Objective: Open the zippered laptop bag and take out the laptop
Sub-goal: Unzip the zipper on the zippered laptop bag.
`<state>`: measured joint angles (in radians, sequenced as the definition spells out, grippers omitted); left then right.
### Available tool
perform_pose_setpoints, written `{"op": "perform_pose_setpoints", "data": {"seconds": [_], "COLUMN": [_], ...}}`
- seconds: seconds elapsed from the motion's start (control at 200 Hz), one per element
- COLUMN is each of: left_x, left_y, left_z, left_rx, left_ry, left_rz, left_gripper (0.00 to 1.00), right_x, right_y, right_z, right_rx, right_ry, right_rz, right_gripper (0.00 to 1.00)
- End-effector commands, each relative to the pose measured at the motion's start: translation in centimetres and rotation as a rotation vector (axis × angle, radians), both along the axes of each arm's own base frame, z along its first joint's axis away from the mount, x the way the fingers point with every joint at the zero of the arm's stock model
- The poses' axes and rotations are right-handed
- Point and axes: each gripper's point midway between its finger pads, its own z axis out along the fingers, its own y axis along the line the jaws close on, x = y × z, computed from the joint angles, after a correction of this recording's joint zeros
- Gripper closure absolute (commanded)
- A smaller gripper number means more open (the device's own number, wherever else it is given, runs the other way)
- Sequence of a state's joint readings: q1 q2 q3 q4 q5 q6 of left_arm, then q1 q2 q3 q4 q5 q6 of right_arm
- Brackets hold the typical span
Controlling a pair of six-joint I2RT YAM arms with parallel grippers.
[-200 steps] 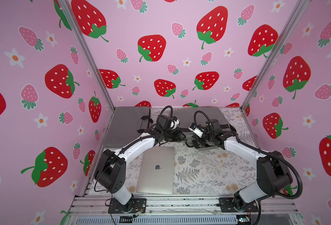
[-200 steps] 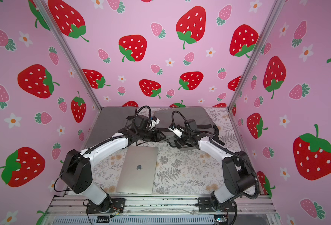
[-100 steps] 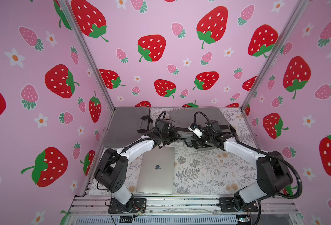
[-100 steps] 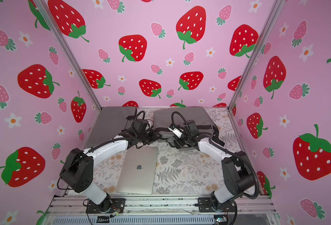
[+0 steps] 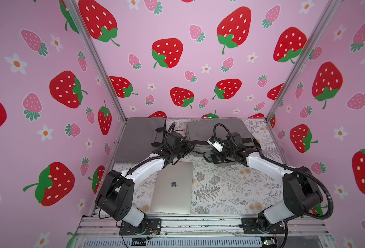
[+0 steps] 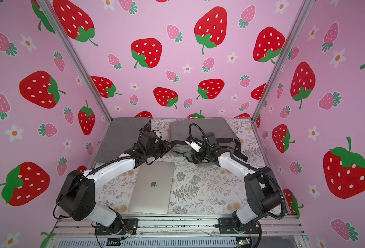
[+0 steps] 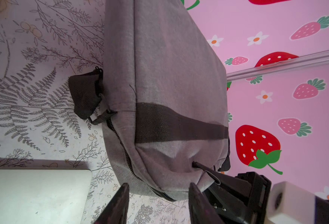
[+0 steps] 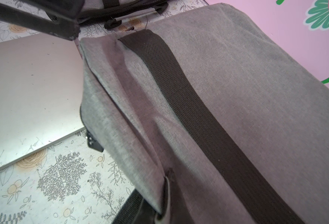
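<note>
Left wrist view: left jaws spread, fingertips [image 7: 193, 191] on either side of the near corner of the grey laptop bag [image 7: 169, 67] and not clamped on it; the zipper [image 7: 121, 143] runs along that edge. Right jaws are pressed together, pinching a fold of bag fabric at its front edge. In both top views the laptop [image 5: 173, 186] lies closed and flat on the desk [image 5: 220, 189], outside the bag and just in front of it, with a second grey sleeve [image 5: 138, 139] in the far-left corner.
</note>
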<state>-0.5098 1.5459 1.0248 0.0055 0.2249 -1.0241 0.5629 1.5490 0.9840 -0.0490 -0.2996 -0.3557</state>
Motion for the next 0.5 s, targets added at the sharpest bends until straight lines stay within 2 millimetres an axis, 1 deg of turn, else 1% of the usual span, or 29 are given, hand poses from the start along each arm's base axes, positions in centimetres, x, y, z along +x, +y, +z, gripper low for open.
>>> {"op": "perform_pose_setpoints", "data": {"seconds": [0.0, 0.095, 0.18, 0.24, 0.275, 0.33, 0.45, 0.495], "left_x": [0.8, 1.3, 2.0, 2.2, 2.4, 2.5, 2.7, 2.8], "left_y": [-0.9, -1.8, -2.2, -2.7, -2.9, -3.2, -3.3, -3.4], "left_z": [-0.9, -1.9, -1.9, -1.8, -1.7, -1.5, -1.1, -0.9], "left_rx": [-0.056, -0.088, -0.107, -0.116, -0.120, -0.126, -0.135, -0.137], "left_ry": [0.038, 0.070, 0.063, 0.062, 0.062, 0.061, 0.054, 0.049], "left_rz": [0.000, -0.018, -0.021, -0.037, -0.047, -0.058, -0.065, -0.070], "left_gripper": [0.48, 0.48, 0.48, 0.50, 0.53, 0.60, 0.72, 0.79], "right_x": [-0.5, -0.5, -0.6, -0.7, -0.8, -0.8, -0.8, -0.6], "right_y": [1.1, 1.2, 1.1, 1.2, 1.1, 1.0, 0.8, 0.6], "right_z": [2.0, 2.1, 2.1, 2.1, 2.0, 2.0, 2.1, 2.3], "right_rx": [0.071, 0.073, 0.072, 0.072, 0.071, 0.071, 0.080, 0.089], "right_ry": [-0.028, -0.030, -0.029, -0.029, -0.027, -0.027, -0.036, -0.049], "right_rz": [0.031, 0.032, 0.032, 0.034, 0.032, 0.028, 0.003, -0.017], "right_gripper": [1.00, 1.00, 1.00, 1.00, 1.00, 1.00, 1.00, 1.00]}}
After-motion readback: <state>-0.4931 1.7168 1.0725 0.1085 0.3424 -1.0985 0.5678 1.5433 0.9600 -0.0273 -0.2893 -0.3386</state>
